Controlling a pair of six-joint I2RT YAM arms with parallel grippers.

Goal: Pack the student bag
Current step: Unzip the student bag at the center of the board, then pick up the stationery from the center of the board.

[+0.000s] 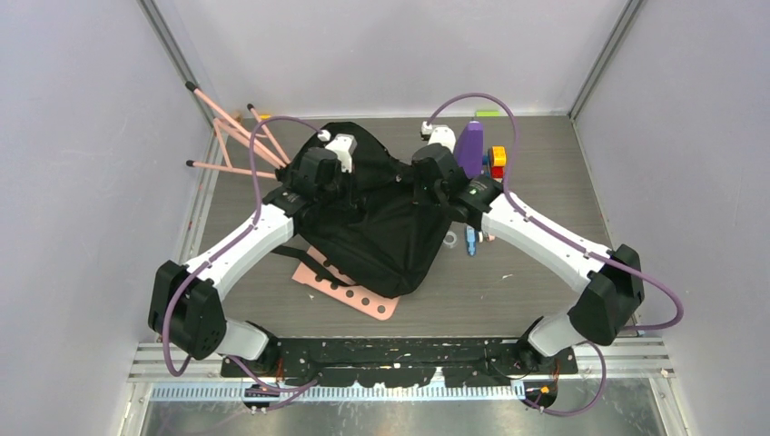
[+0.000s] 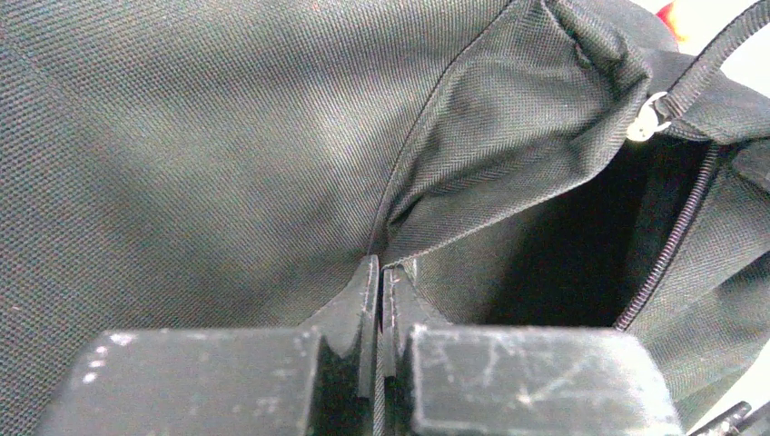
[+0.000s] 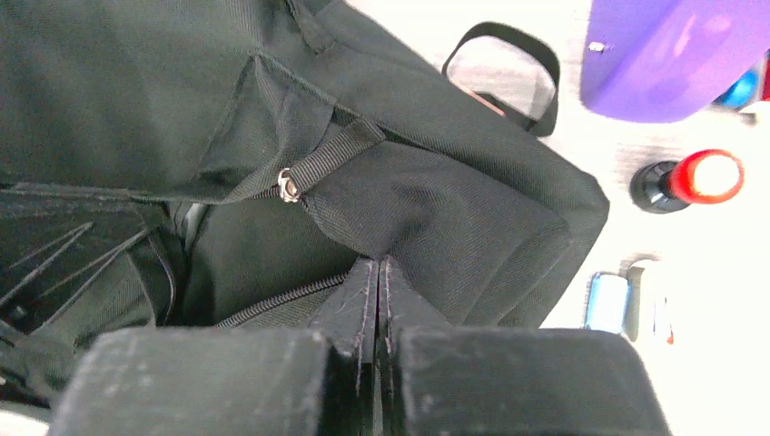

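The white-and-black jointed left arm [image 1: 238,243] and right arm [image 1: 538,234] are being stretched forward and inward. The black two-finger left gripper [image 2: 381,272] and right gripper [image 3: 379,268] are each being pressed closed on a fold of the large black fabric backpack [image 1: 381,236].

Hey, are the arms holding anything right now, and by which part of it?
Both hold the backpack: the left gripper and the right gripper each pinch a fold of fabric at the edge of its opening.
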